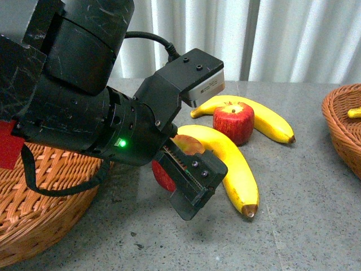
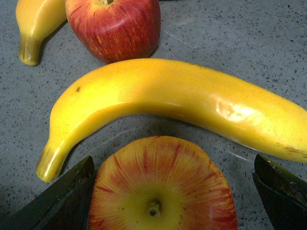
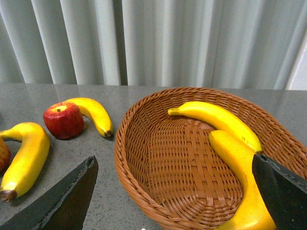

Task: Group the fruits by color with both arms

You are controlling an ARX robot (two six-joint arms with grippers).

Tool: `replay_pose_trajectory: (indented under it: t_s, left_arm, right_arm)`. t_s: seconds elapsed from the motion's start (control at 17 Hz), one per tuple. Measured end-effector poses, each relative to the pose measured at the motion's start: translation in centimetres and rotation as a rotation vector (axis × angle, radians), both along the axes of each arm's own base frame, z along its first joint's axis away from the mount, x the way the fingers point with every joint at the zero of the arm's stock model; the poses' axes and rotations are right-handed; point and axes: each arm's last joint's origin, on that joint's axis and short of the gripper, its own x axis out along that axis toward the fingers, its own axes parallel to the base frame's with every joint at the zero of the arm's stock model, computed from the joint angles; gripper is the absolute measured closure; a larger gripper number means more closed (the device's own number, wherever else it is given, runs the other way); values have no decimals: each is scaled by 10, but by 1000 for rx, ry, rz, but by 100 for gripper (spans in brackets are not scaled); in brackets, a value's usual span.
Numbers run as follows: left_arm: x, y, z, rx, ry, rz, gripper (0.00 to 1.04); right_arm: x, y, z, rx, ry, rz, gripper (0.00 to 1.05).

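A grey speckled surface (image 1: 316,197) carries loose fruit between two wicker baskets, with a pale pleated curtain (image 3: 168,43) behind. In the front view the black left arm fills the frame from 9 o'clock to the centre and angles down. Its left gripper (image 2: 172,165) has its jaws spread wide on either side of the near apple (image 2: 158,191), a red fruit streaked with yellow that sits on the surface, stem up. One finger is just beside the apple's skin and the other stands clear of it, so nothing is clamped. Taking that apple as the dial's centre in the front view, the near banana (image 1: 234,166) curves past at 3 o'clock. The far apple (image 1: 233,121) sits at 1 o'clock, tucked into the bend of the far banana (image 1: 268,121). The left basket (image 1: 39,197) lies at 8 o'clock of the frame (partly hidden by the arm), and the right basket (image 1: 344,127) is at 3 o'clock. The right gripper (image 3: 172,160) is held nearly level in front of that basket with its jaws wide apart and empty. Inside lie a slim banana (image 3: 216,117) and a thicker banana (image 3: 237,163), side by side.
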Motion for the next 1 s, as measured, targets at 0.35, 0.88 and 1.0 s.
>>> replay_pose_trajectory:
  t_s: [0.35,0.88,1.0]
  left_arm:
    - [0,0,4,-3,15,17,38]
    - [-33,105,114,-237,-355,858,39]
    - [-50,140,100,-274,-335,1025,39]
  right_arm:
    - [0,0,0,0,0,0,7]
    - [0,0,0,0,0,0,7]
    - [0,0,0,0,0,0,7]
